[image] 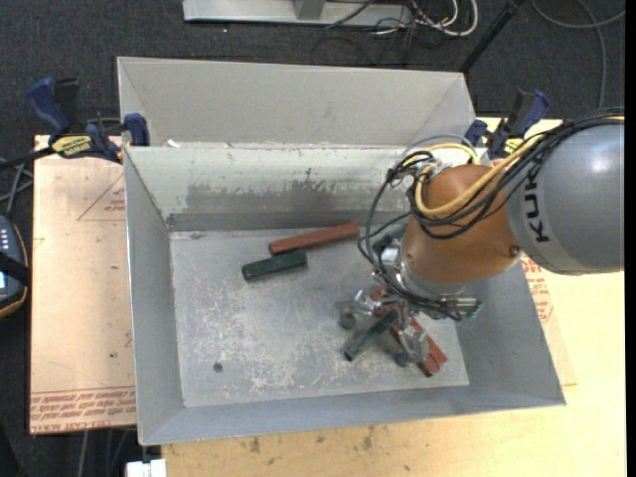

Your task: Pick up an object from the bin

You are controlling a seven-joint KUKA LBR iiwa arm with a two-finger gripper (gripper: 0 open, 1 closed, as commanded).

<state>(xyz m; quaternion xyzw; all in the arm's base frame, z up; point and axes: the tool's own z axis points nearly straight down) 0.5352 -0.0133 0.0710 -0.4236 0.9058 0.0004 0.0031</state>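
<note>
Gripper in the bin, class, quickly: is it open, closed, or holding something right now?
Gripper: cannot be told whether open or closed.

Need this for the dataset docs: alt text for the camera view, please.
The arm's gripper is low in the near right part of the grey bin, over a dark green stick and a red piece. Further back, near the middle, a reddish-brown bar and a dark green bar lie close together.

We take this for a robotics lab: a large grey industrial arm (586,202) reaches into a grey metal bin (288,102), with dark carpet (99,18) around and loose cables (437,8) trailing behind.
</note>
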